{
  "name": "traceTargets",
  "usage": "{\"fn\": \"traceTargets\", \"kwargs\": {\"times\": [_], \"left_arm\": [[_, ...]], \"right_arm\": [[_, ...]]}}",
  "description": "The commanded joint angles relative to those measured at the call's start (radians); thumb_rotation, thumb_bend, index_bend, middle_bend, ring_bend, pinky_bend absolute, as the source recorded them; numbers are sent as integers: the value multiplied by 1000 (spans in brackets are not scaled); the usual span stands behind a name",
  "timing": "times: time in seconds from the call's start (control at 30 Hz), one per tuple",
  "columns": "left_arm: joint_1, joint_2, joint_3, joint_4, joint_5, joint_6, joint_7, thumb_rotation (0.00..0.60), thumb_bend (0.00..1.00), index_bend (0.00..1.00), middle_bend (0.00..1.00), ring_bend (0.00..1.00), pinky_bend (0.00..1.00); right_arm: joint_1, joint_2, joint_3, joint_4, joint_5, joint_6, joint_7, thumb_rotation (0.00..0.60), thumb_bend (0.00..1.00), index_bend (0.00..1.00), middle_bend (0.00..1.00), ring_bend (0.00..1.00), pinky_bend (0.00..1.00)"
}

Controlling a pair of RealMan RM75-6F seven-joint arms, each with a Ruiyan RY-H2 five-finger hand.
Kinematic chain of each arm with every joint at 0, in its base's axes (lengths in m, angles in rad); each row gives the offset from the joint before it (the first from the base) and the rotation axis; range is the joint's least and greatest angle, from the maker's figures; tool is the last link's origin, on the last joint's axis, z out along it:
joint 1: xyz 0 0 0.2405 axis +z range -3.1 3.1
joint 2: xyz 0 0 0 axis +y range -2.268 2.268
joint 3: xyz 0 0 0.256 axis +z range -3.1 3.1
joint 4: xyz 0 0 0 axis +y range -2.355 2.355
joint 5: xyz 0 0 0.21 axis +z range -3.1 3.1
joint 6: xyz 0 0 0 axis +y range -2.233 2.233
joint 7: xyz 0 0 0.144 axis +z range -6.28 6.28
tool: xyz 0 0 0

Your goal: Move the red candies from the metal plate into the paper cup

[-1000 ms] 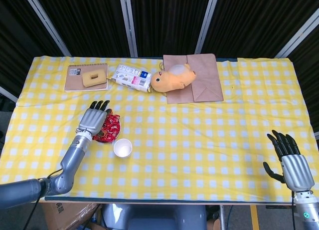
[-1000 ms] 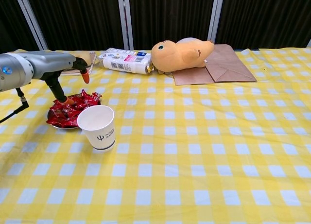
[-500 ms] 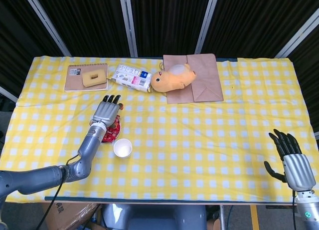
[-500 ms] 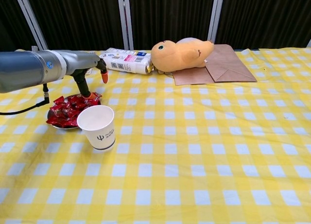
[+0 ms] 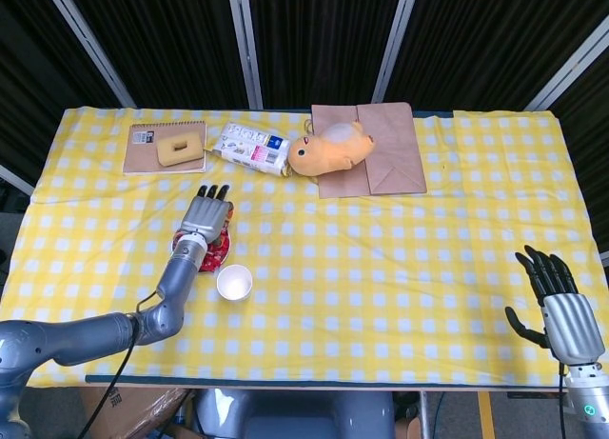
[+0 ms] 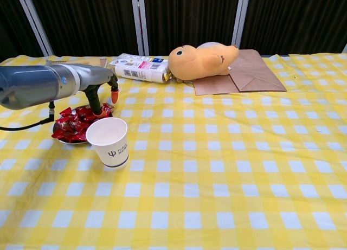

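**Chest view: left hand's fingertips down at the candy plate**

Chest view shows the heap of red wrapped candies (image 6: 76, 123) lying on the small round metal plate (image 6: 66, 141), near the table's left side. Just in front of the plate and touching or almost touching it stands the white paper cup (image 6: 108, 141), upright, mouth open, with a small dark logo on its wall. From the head view the cup's inside looks white; no candy can be made out in it.

The left hand (image 5: 204, 216) reaches in from the left, palm down over the plate, its dark fingers stretched forward and slightly apart. In the chest view orange-tipped fingertips (image 6: 101, 113) come down at the far edge of the heap — whether they press on a wrapper or have one pinched cannot be told. No candy is seen lifted clear of the pile.

The right hand (image 5: 561, 310) sits well apart at the near right corner, above the tabletop, fingers spread and holding nothing.

Along the far side of the yellow-and-white checked tablecloth (image 6: 227, 168) lie a brown notebook (image 5: 164, 149) with a pale ring-shaped piece on it, a white printed packet (image 6: 140, 69) on its side, and an orange plush toy (image 6: 200, 61) resting partly on a flat brown paper bag (image 6: 249, 71).
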Motion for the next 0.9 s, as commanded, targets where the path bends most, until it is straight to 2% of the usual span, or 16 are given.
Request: {"fn": "traceTargets", "kwargs": {"times": [0.03,0.4,0.63,0.9], "left_arm": [[-5,-7,5,11,-5,-3,-2,600,333,356,0,0,0],[-14,-21,18,36,-21,-14,-11,600,372,366,0,0,0],[-9,-25,30,36,-9,-13,-24,600,434,483,3,0,0],[7,11,29,-5,25,10,-54,600,438,492,5,0,0]], "right_arm": [[0,0,1,0,1,0,1,600,423,0,0,0,0],[-1,-3,3,2,1,5,3,600,424,0,0,0,0],[-3,-5,9,7,5,14,11,600,424,0,0,0,0],[-3,-8,9,13,2,18,11,600,424,0,0,0,0]]}}
